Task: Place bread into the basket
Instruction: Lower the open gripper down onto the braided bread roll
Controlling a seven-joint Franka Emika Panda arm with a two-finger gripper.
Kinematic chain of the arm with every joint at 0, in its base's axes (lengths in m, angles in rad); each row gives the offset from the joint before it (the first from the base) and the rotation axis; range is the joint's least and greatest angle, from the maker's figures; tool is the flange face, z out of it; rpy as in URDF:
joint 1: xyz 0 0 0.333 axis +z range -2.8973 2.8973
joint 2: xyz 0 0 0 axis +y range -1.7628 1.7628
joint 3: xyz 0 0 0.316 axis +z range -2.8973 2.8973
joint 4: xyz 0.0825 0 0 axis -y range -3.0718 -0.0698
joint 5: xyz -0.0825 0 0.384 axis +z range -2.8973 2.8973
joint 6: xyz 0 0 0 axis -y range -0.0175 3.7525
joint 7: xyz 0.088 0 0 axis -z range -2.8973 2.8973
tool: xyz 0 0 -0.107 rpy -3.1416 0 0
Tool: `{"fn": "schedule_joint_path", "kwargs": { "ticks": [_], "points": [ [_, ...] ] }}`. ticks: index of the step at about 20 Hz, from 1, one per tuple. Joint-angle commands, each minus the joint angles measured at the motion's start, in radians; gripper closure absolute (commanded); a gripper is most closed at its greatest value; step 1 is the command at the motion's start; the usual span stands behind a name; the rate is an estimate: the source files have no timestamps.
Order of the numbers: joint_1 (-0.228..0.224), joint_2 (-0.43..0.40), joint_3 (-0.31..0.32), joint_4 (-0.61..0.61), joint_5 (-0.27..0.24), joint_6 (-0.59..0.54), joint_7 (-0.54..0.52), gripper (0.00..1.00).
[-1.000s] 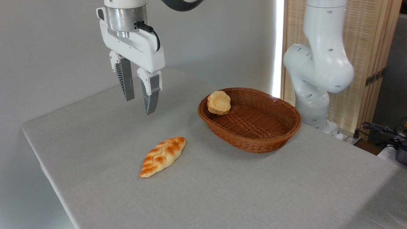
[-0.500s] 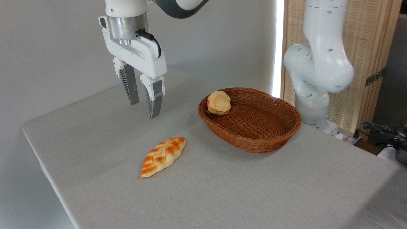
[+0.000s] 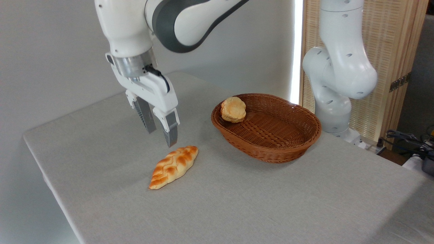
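Bare table [image 3: 101, 142] is seen on all sides of the bread [image 3: 174, 166] at lower centre; nothing is touched by it. The pincer [image 3: 162, 137], fingers parted, is held just above the loaf's upper end. To the right, the basket [image 3: 271, 150] is set apart from the loaf by a clear strip. Its left inner wall is taken by a bun [image 3: 233, 109]; the remaining floor is left open.

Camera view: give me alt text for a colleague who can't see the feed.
An open gripper hangs just above the braided bread lying on the grey table, not touching it. To the right stands a brown wicker basket with a round bun leaning against its inner left wall.
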Motion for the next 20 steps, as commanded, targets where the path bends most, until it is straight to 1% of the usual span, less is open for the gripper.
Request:
{"fn": "schedule_joint_path", "kwargs": {
  "ticks": [1,2,4,5,11,20],
  "points": [
    [-0.005,0.051,0.004,0.007,0.014,-0.001,0.009,0.00],
    [-0.005,0.061,0.004,0.006,0.022,-0.001,0.012,0.00],
    [-0.005,0.090,0.004,0.004,0.056,0.007,0.014,0.00],
    [-0.005,0.103,0.004,0.004,0.062,0.007,0.014,0.00],
    [-0.004,0.127,0.004,0.000,0.063,0.047,0.014,0.00],
    [-0.002,0.135,0.006,-0.020,0.065,0.045,0.014,0.00]
  ]
}}
